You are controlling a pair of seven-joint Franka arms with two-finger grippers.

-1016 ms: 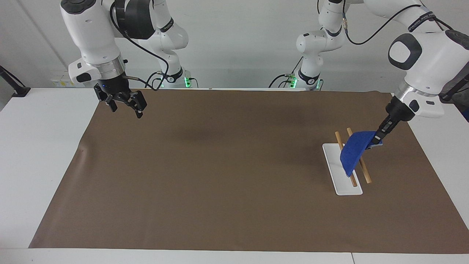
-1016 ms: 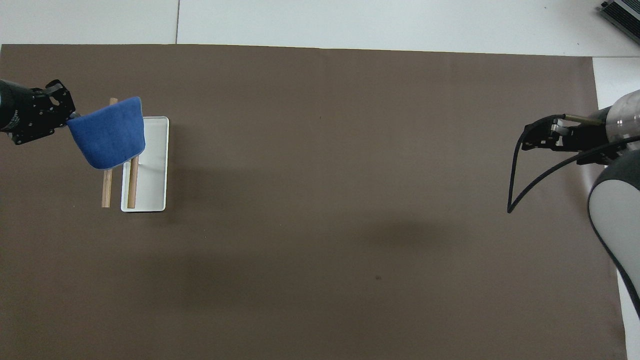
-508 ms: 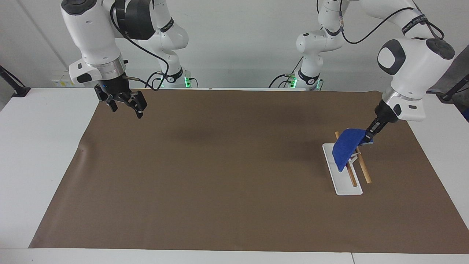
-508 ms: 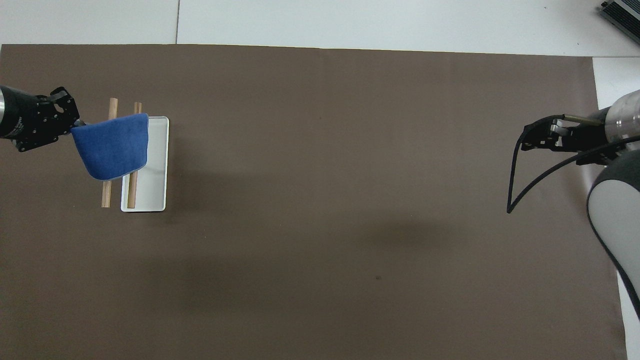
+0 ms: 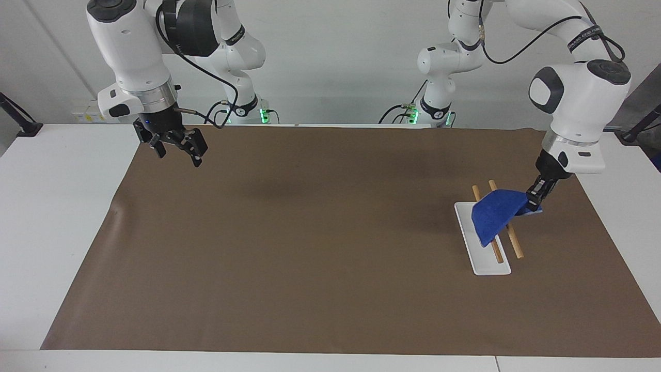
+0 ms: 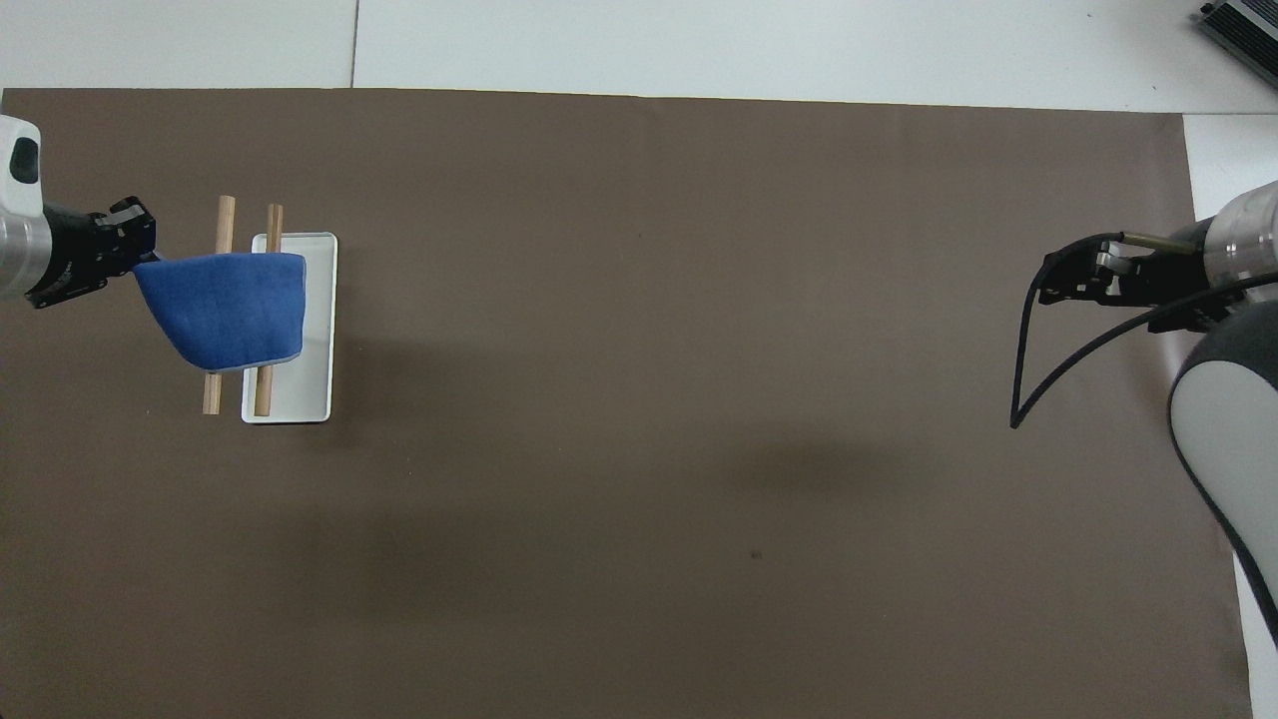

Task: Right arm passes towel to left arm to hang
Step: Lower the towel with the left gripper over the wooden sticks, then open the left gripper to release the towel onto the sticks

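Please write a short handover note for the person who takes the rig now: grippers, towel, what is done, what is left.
Left gripper: jaws shut on one edge of the towel, over the rack.
Towel: draped across the two wooden bars of the rack; its white base sits toward the left arm's end.
Right gripper: jaws open, empty, waiting over the mat.
Done: handover.
Left: release the towel, retract.

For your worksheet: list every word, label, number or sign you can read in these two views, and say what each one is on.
No text can be read.
Black cable strap on the left arm: pale lettering, too small to read.
Towel, white rack base, brown mat: no markings.
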